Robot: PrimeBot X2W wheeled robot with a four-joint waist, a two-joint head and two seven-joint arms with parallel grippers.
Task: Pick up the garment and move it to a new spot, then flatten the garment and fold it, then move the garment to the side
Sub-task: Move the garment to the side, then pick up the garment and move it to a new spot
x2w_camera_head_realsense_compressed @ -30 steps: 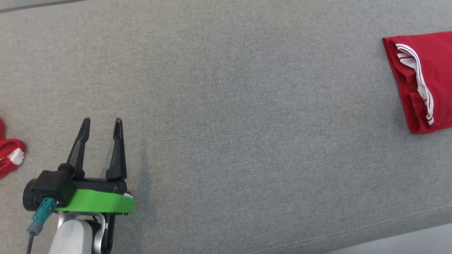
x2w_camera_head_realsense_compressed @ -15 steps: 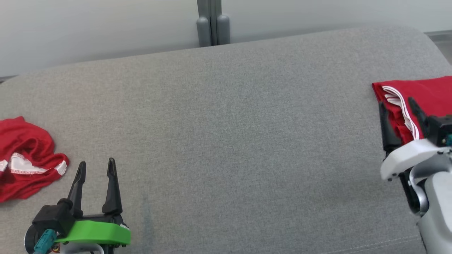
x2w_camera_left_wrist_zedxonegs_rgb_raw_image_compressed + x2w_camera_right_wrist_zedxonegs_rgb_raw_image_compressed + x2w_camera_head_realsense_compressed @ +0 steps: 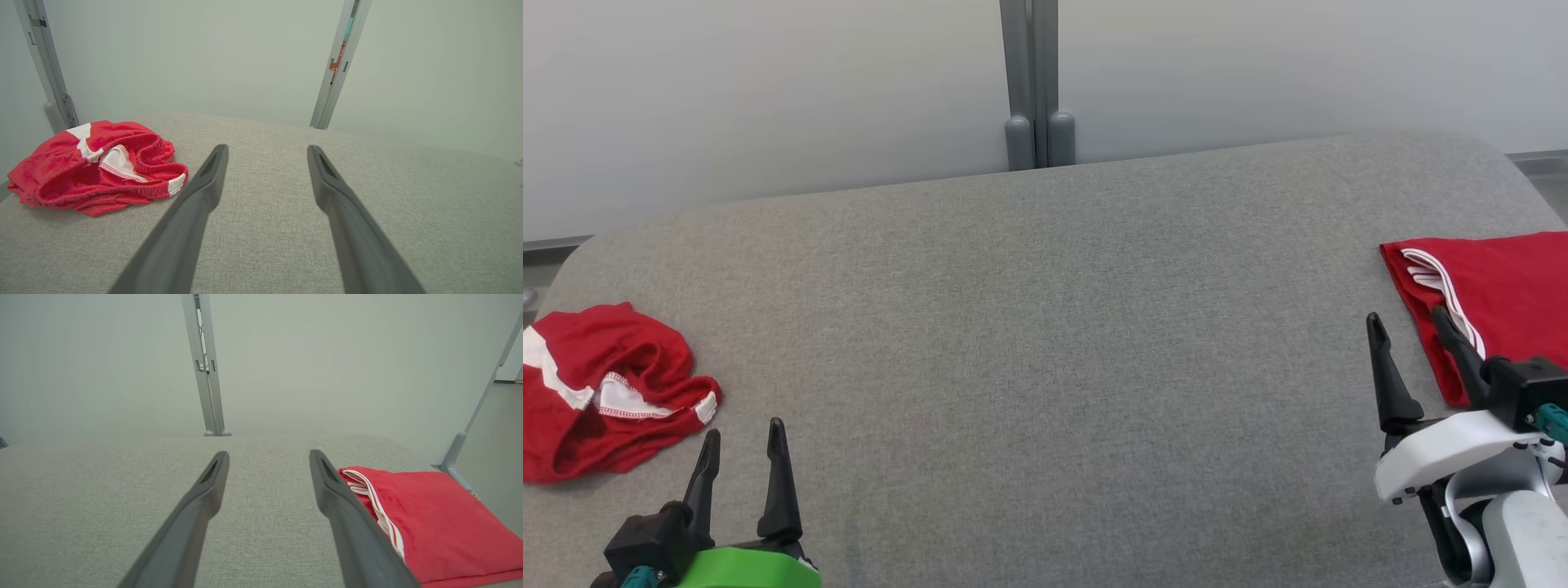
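Observation:
A crumpled red garment [image 3: 609, 388] with white trim lies on the grey table at the far left; the left wrist view has it [image 3: 96, 167] left of the fingers. My left gripper [image 3: 743, 437] stands open and empty just right of it, apart from the cloth. A folded red garment [image 3: 1490, 290] with white stripes lies flat at the far right edge, also seen as a neat red fold [image 3: 429, 522] in the right wrist view. My right gripper [image 3: 1409, 322] is open and empty, its right finger in front of the fold's near left corner.
The grey fabric table [image 3: 1045, 351] spans the view, with rounded far corners and a wide bare middle. Behind it stands a pale wall with a grey metal post [image 3: 1031, 82]. Another grey post [image 3: 470, 428] rises right of the table.
The head camera has tilted up, bringing the wall, the crumpled garment and the right gripper into view. Both grippers stay open; the garments lie where they were.

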